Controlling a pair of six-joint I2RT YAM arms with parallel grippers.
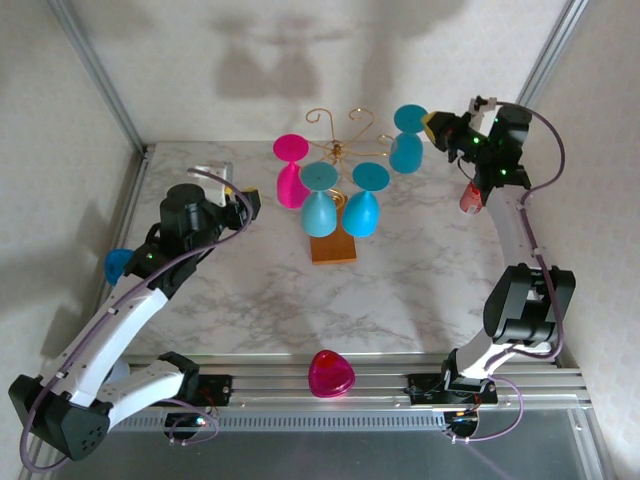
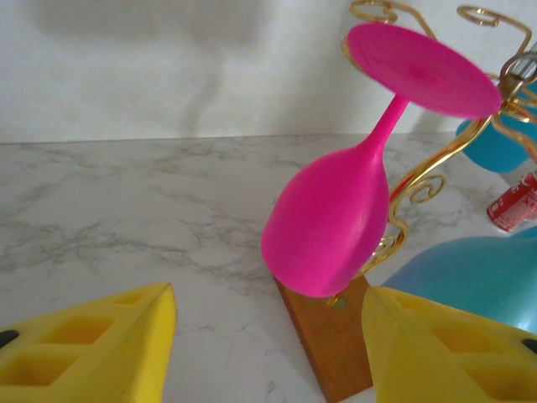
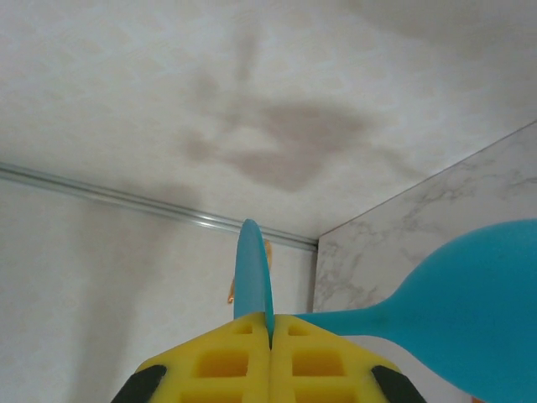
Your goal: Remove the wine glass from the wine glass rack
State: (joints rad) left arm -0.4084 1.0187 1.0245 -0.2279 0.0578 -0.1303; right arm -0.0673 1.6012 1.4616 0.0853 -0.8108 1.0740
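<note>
R tool clamped on foot of teal wine glass, bowl hanging straight down, wine glass rack just left of it, so way out's prob. rightward; L tool half-open, empty.

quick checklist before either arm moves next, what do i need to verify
1. right gripper shut on the foot of the blue wine glass: ok
2. That glass's foot clear of the scroll arms of the wine glass rack: cannot tell
3. left gripper open: ok
4. pink wine glass between the left fingers: not ok, it hangs tilted on the rack, ahead of them
5. The rack's wooden base flat on the table: ok
</note>
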